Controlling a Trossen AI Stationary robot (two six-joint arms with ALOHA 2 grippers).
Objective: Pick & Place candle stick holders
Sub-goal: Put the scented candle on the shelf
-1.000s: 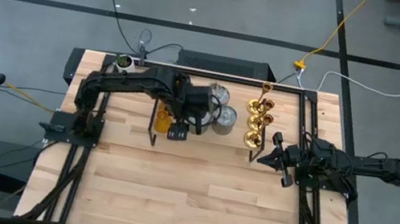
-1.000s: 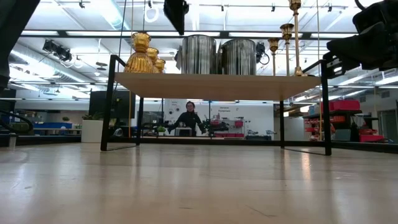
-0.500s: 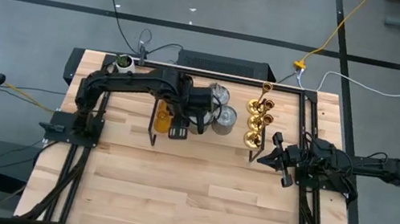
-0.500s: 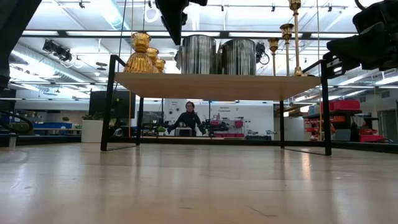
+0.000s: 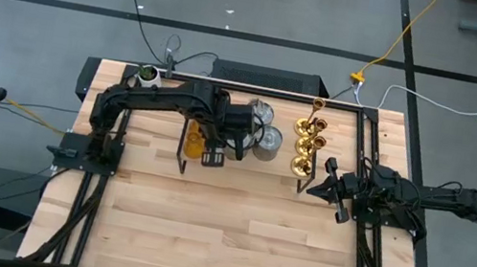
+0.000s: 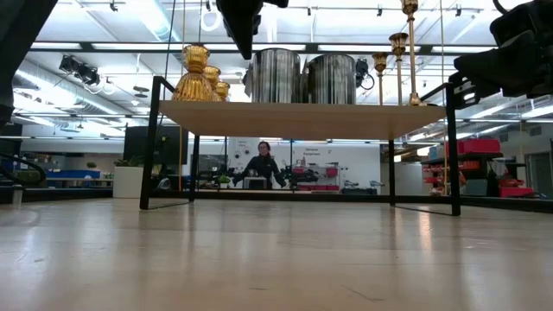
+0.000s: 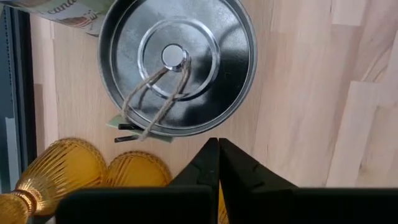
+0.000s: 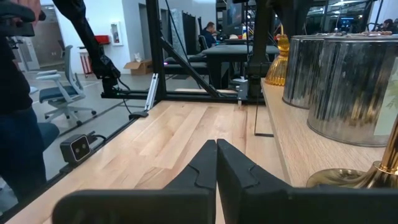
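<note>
The candle stick holders stand on a wooden rack shelf [image 6: 302, 108] at the table's far middle. Amber ones [image 6: 195, 73] are at its left, silver cans [image 6: 333, 78] in the middle, and tall gold brass ones [image 5: 307, 143] at its right. My left gripper [image 7: 217, 146] points down over the shelf, shut, with its tips between the amber holders [image 7: 134, 174] and a lidded silver can [image 7: 177, 62] that has a twine loop on its knob. My right gripper [image 8: 216, 146] rests level at the table's right, shut, holding nothing. My left gripper's shut fingertips [image 7: 214, 149] come from above and stand right beside the silver can's rim [image 7: 205, 127]. I cannot tell whether they touch the rim. Nothing shows between the fingers.
A small whitish cup [image 5: 147, 73] stands at the table's far left corner. The rack's black wire sides [image 6: 154, 142] rise from the tabletop. Bare wood [image 5: 223, 228] fills the table's near half. A person [image 6: 262, 164] sits in the room beyond.
In the low view my left gripper has come down a little toward the shelf, beside the silver can. The holders have stayed where they were.
</note>
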